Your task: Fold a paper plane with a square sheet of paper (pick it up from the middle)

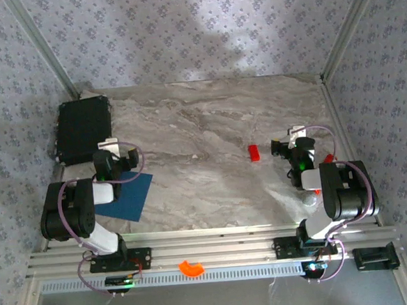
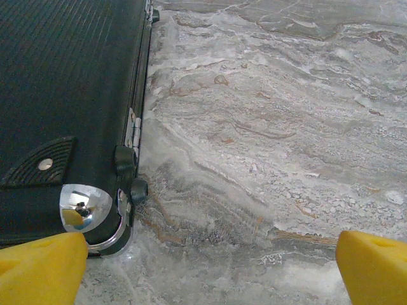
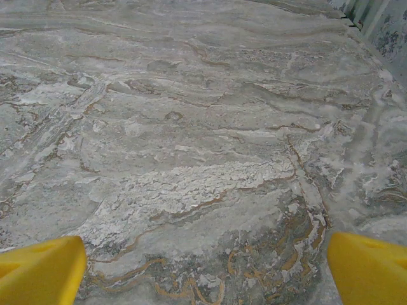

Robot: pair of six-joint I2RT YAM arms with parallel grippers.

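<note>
- The left gripper (image 2: pixel 210 270) is spread wide with nothing between its yellow fingers (image 2: pixel 41 270); only the bare grey marble-patterned table top (image 2: pixel 267 140) lies in the gap.
- The thin, flat square sheet of dark blue paper (image 1: pixel 128 196) lies on the table behind this gripper, toward the left arm's base and a little to the gripper's right. The arm's elbow and forearm cover the sheet's left part, and the gripper is not touching it.
- Ahead of the left gripper and to its left lies the black rectangular hard case (image 2: pixel 63 95), with a ribbed lid and a chrome corner cap. The gripper's left finger sits just beside that near corner; I cannot tell whether they touch.
- The right gripper (image 3: pixel 206 270) is likewise at full spread and empty, its yellow fingers over bare table.
- The blue sheet is well apart from the right gripper, far off to its left across the table.
- A small red block (image 1: pixel 254 152) lies near the right gripper, on its left and apart from it.
- An orange curved piece (image 1: pixel 191 267) rests on the metal rail (image 1: pixel 217 253) behind both grippers, between the two arm bases.
</note>
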